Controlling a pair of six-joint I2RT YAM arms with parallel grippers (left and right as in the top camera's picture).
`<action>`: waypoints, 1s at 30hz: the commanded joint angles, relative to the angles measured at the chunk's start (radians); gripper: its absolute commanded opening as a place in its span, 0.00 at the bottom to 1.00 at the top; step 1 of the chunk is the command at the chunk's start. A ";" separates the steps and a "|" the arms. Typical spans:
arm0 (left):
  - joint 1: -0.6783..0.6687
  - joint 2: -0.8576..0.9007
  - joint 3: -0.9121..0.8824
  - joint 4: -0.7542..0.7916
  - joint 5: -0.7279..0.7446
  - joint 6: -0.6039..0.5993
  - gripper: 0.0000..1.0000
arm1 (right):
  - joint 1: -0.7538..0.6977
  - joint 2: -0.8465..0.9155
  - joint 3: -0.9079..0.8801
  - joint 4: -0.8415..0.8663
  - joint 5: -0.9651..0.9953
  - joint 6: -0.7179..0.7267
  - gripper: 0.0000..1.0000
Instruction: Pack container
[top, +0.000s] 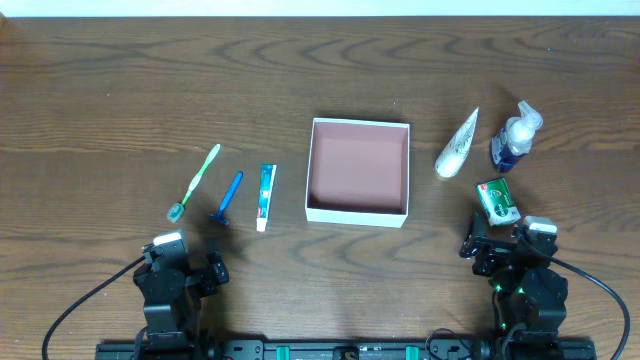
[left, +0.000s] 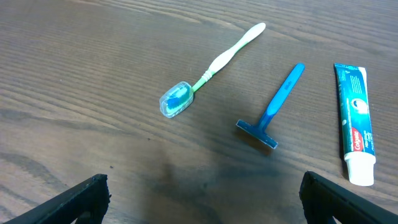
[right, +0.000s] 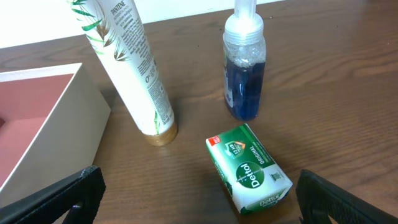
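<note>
Toothbrush (top: 195, 182), razor (top: 227, 198) and toothpaste (top: 265, 196) lie before our left pincer (left: 202, 199), tube (top: 457, 145), bottle (top: 513, 137) and soap packet (top: 497, 200) before our right pincer (right: 198, 194), the empty container (top: 358, 165) between them on the table (top: 100, 100), so we judge each arm, jaws spread wide and empty, packs its own side.

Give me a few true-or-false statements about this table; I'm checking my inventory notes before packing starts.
1. The container is empty. True.
2. The toothpaste lies right of the container. False: the toothpaste lies left of it, beside the razor.
3. The toothbrush has a clear cap over its head. True.
4. The blue-liquid bottle lies flat. False: the bottle stands upright, near the white tube.
5. Both grippers hold something. False: the left gripper and right gripper are open and empty.
</note>
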 joint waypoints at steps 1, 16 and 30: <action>0.006 -0.008 -0.012 0.005 -0.004 -0.009 0.98 | 0.000 -0.006 -0.003 0.001 0.102 -0.007 0.99; 0.006 -0.008 -0.012 0.005 -0.004 -0.009 0.98 | 0.000 -0.006 -0.003 0.001 0.102 -0.007 0.99; 0.006 -0.008 -0.012 0.005 -0.004 -0.009 0.98 | 0.000 -0.006 -0.003 0.002 0.050 -0.007 0.99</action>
